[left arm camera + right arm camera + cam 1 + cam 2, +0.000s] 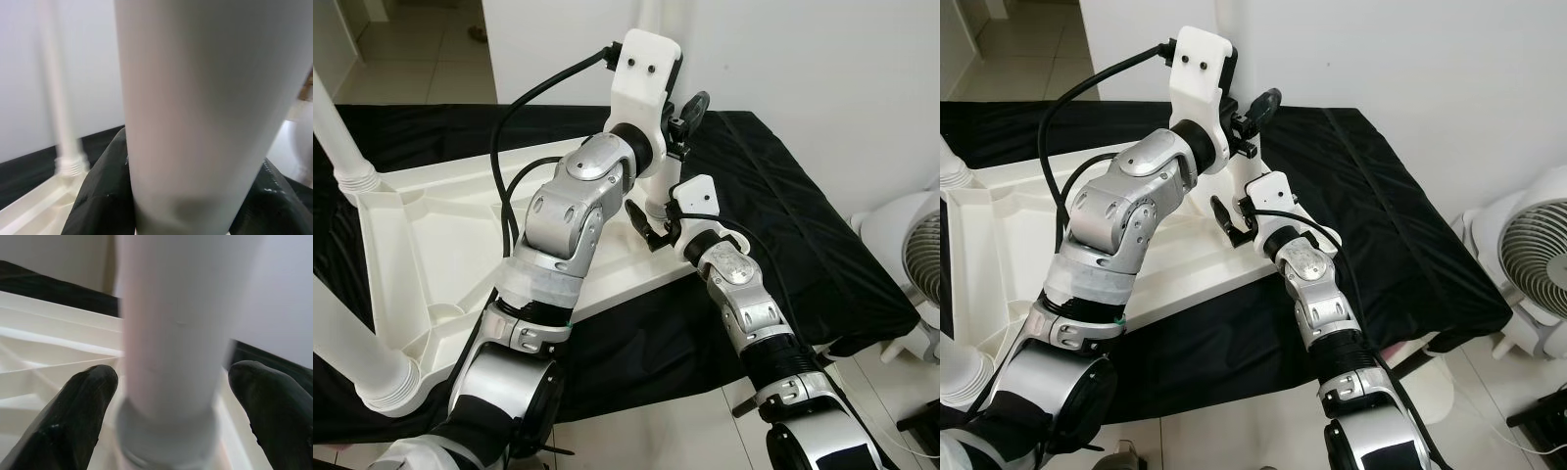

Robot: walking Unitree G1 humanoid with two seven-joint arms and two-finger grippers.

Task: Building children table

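Observation:
The white children's table [440,230] lies upside down on a black cloth [783,215]. At its near right corner a white leg [652,186] stands upright. My left gripper [683,116] is raised high on this leg and grips its shaft; in the left wrist view the leg [195,112] sits close between the dark fingers [98,200]. My right gripper [651,227] is at the base of the same leg. Its black fingers [80,421] stand open on either side of the leg [171,333], with a gap on each side.
Two more legs stand screwed in, one at the far left corner [342,137] and one at the near left corner [357,343]. A white fan [925,264] stands on the floor to the right. A white wall is behind the table.

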